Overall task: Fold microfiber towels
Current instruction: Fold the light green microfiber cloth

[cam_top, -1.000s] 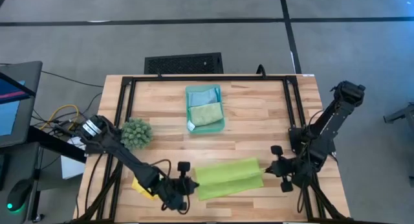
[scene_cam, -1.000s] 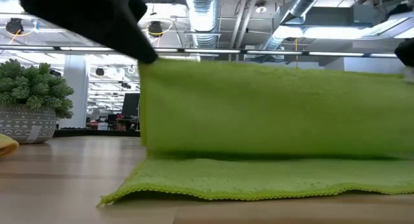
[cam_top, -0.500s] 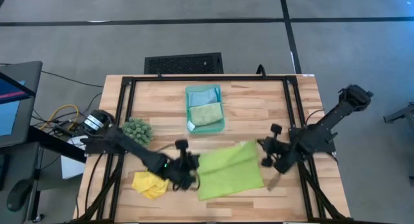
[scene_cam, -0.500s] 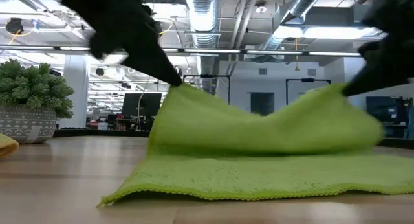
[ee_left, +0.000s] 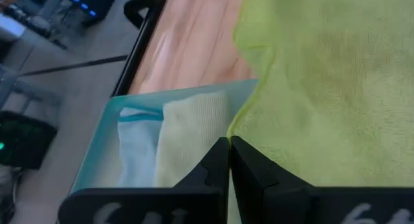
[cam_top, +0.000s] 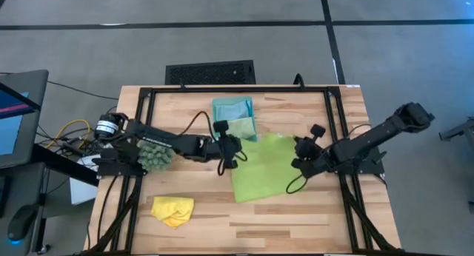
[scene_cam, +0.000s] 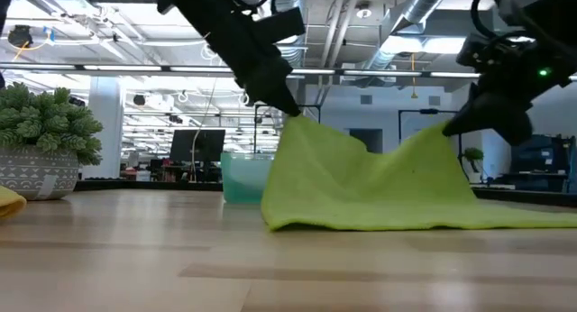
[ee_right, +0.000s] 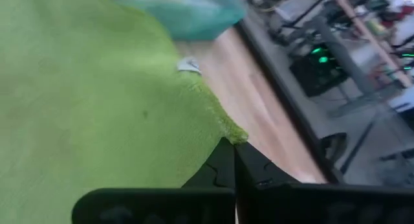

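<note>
The lime green towel [cam_top: 261,171] lies mid-table with its far edge raised and its near part [scene_cam: 388,220] resting on the wood. My left gripper [cam_top: 235,155] is shut on the raised far-left corner, and my right gripper [cam_top: 292,161] is shut on the raised far-right corner. A teal tray [cam_top: 222,108] beyond it holds a light blue towel [cam_top: 231,108] and a pale sage towel [cam_top: 242,127]. A crumpled yellow towel [cam_top: 172,210] rests near the front left. My left gripper pinches the lime towel's far-left corner [ee_left: 234,128] between its two fingers, coming from the table's left and slanting down. That corner is lifted clear [scene_cam: 297,121] and the cloth hangs from it down to the table. My right gripper pinches the far-right corner [ee_right: 234,134] between its two fingers, coming from the table's right and slanting down. The corner is held up [scene_cam: 446,130]. The edge sags slack between the two grippers.
A potted green plant [cam_top: 155,154] stands at the left, under my left arm. A black frame [cam_top: 237,88] runs round the table's far and side edges. Bare wood lies in front of the lime towel.
Both grippers have swung from near the front edge toward the far edge and the tray, staying shut on the lime towel's corners. The raised edge has travelled with them and the whole towel has slid farther from the front edge, sagging more in the middle.
</note>
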Controlling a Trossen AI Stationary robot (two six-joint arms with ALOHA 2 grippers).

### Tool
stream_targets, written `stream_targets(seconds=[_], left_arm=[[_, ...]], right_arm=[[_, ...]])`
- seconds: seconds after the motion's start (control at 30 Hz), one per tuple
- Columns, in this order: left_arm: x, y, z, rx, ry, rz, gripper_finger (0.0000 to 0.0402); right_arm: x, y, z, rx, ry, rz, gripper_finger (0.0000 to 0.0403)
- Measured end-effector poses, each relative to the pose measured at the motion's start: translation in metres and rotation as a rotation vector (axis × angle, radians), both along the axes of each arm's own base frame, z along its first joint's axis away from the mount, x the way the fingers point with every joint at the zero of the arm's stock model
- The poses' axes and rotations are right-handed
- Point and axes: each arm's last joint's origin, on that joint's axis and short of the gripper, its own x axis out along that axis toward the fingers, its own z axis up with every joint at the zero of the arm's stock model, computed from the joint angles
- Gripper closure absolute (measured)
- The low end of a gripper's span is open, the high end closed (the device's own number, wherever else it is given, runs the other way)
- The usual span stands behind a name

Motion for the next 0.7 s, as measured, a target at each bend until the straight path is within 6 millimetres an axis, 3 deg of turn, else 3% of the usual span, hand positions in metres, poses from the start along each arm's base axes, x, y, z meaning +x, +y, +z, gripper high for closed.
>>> stream_targets(seconds=[0.17, 0.5, 0.7], left_arm=[[-0.002, -0.018, -0.004, -0.075, 0.019, -0.116, 0.0401], [-0.041, -0.103, -0.037, -0.202, 0.036, -0.247, 0.0401], [-0.055, -0.126, -0.048, -0.247, -0.086, -0.263, 0.0401]], right_arm=[[-0.011, 0.014, -0.004, 0.075, 0.034, 0.062, 0.0397], [-0.034, 0.051, -0.01, 0.317, 0.117, 0.266, 0.0396], [-0.042, 0.068, -0.009, 0.376, 0.107, 0.363, 0.0393]])
